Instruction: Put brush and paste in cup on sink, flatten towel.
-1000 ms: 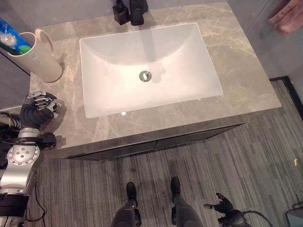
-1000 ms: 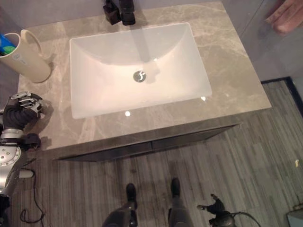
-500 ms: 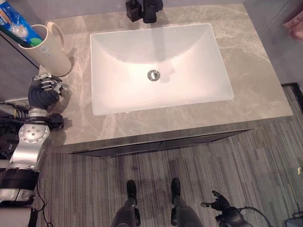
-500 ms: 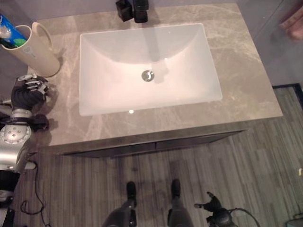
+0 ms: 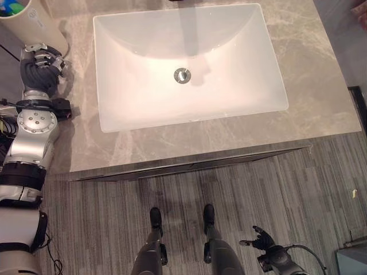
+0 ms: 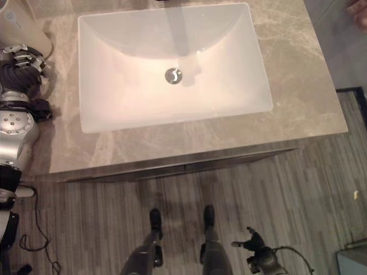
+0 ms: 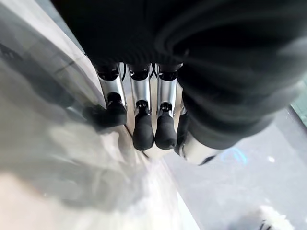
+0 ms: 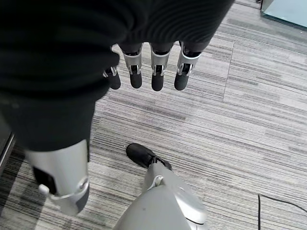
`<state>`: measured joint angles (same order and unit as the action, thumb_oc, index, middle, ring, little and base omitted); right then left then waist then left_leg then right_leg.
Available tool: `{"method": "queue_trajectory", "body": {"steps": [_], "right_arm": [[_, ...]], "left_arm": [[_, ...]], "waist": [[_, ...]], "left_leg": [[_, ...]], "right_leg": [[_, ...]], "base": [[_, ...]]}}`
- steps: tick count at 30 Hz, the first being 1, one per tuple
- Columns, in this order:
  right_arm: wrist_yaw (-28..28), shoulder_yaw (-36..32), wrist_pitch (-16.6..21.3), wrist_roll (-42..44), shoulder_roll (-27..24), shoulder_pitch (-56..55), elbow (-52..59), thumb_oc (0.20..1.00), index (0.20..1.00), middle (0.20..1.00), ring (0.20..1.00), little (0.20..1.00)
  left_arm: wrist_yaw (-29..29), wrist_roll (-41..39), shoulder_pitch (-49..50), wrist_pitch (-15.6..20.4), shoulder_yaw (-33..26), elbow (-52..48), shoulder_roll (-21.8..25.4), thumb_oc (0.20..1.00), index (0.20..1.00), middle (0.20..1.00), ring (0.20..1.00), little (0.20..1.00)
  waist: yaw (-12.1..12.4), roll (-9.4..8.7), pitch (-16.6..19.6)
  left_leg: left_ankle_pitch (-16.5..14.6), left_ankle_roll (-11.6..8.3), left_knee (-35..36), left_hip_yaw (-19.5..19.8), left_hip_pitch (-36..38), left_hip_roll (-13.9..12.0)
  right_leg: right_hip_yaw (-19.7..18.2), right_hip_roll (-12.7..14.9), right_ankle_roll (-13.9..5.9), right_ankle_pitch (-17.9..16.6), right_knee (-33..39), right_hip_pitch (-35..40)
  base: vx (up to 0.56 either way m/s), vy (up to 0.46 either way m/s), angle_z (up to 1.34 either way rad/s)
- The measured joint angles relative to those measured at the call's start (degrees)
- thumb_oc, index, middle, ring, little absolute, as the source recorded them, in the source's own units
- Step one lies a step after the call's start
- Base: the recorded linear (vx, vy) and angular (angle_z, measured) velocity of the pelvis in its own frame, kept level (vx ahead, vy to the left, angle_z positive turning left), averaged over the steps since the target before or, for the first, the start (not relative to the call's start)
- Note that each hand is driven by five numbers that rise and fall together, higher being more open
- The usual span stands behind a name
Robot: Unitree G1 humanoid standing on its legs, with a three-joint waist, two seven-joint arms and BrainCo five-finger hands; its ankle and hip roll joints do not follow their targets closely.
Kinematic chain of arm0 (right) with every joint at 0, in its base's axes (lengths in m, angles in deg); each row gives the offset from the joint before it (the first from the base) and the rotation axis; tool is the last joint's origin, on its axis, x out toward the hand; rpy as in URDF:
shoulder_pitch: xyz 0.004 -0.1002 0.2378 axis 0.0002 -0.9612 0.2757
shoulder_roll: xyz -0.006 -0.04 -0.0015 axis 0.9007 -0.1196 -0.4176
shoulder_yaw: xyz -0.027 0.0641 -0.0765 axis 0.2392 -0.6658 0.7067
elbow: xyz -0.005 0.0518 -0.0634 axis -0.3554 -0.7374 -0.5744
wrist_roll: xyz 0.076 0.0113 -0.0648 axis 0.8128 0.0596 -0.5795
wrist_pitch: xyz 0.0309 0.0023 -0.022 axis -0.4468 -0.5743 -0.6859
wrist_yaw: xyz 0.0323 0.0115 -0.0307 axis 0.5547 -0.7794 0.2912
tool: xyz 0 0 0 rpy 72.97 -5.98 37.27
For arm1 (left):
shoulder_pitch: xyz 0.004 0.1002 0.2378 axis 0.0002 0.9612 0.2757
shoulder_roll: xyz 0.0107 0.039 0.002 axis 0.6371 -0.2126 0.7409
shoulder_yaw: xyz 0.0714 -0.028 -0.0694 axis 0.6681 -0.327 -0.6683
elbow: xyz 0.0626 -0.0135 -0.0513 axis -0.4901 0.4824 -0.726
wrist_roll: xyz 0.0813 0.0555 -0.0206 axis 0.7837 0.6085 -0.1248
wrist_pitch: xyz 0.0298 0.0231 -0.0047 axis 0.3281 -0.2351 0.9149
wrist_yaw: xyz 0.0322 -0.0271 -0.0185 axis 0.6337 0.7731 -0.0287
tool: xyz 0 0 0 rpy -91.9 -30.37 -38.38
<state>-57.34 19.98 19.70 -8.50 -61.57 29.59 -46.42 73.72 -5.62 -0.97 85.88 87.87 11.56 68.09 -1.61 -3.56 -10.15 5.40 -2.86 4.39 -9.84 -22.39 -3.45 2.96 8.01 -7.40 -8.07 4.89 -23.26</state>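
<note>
Left hand (image 5: 39, 62): seen at the left end of the countertop, just below the cup; fingers loosely bent, nothing held between them. In the left wrist view the fingers (image 7: 143, 125) hang in a row with dark tips just off the stone surface; contact with the stone cannot be told.
Right hand (image 5: 261, 239): seen low over the floor at the lower right, well apart from the vanity; fingers spread and relaxed, nothing held. In the right wrist view the fingers (image 8: 157, 71) are straight over the floor.
Cup (image 5: 33, 23): cream cup standing upright on the countertop's far left corner, just beyond the left hand and left of the basin; whether the hand touches it cannot be told.
Cup contents (image 5: 11, 6): something blue and green is seen inside the cup's mouth; brush and paste cannot be told apart here.
Towel (image 5: 361, 12): a small pink piece is seen at the far right edge, off the countertop; its lie cannot be told.
Basin (image 5: 143, 63): white rectangular basin set in the middle of the countertop.
Drain (image 5: 182, 75): round metal drain near the basin's centre.
Countertop (image 5: 321, 97): grey veined stone around the basin.
Floor (image 5: 298, 189): grey striped carpet in front of the vanity.
</note>
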Motion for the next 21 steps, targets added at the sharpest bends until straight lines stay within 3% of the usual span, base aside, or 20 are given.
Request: {"method": "queue_trajectory", "body": {"steps": [6,12,16,19,21], "right_arm": [[-0.52,0.01,0.26,1.75,0.17,1.06,0.0,1.0,1.0,1.0,1.0,1.0],[-0.5,0.03,0.39,2.03,0.24,1.3,-0.09,1.0,1.0,1.0,1.0,1.0],[-0.46,-0.07,0.35,1.99,0.39,2.42,-0.28,1.0,1.0,1.0,1.0,1.0],[-0.53,-0.25,0.23,1.9,0.43,3.37,-0.78,1.0,1.0,1.0,1.0,1.0],[-0.54,-2.72,0.2,1.84,0.68,2.56,-1.18,1.0,1.0,1.0,1.0,1.0]], "left_arm": [[0.32,-0.04,-7.36,-0.36,1.91,3.79,1.81,0.2,0.2,0.2,0.2,0.2],[0.37,0.1,-6.54,-0.44,2.11,1.38,1.79,0.2,0.2,0.2,0.2,0.2],[0.33,4.49,3.6,-0.6,-1.81,-9.76,-0.05,0.2,0.2,0.2,0.2,0.2],[0.0,6.04,12.58,-0.41,-3.9,-16.32,-4.73,0.2,0.2,0.2,0.2,0.2],[-1.27,6.06,19.11,0.14,-5.92,-23.1,-9.35,0.2,0.2,0.2,0.2,0.2]], "waist": [[-0.78,-0.45,-1.66],[-0.81,-0.47,-1.85],[-0.62,-0.42,-2.04],[-0.59,-0.06,-2.69],[-0.72,0.45,-3.22]], "left_leg": [[0.0,0.05,-0.73,-0.33,-1.83,-0.02],[-0.31,0.07,-1.37,-0.34,-1.91,-0.03],[-0.44,0.03,-1.16,-0.1,1.04,-0.15],[-0.98,-0.2,-0.97,0.65,5.74,-0.35],[-1.2,-0.39,-1.34,2.41,8.99,0.15]], "right_leg": [[-0.63,-0.01,-0.06,-0.46,-0.01,-1.72],[-0.73,0.0,-0.08,-0.47,-0.02,-1.56],[-0.4,-0.04,-0.09,-0.44,-0.03,1.39],[0.97,-0.16,0.01,-0.02,-0.02,6.55],[4.08,0.72,-0.36,1.99,-0.03,11.8]], "base": [[0.0,0.006,-0.02],[0.0,0.0,0.0],[0.06,-0.025,0.01],[0.09,0.009,0.14],[0.03,0.069,0.63]]}}
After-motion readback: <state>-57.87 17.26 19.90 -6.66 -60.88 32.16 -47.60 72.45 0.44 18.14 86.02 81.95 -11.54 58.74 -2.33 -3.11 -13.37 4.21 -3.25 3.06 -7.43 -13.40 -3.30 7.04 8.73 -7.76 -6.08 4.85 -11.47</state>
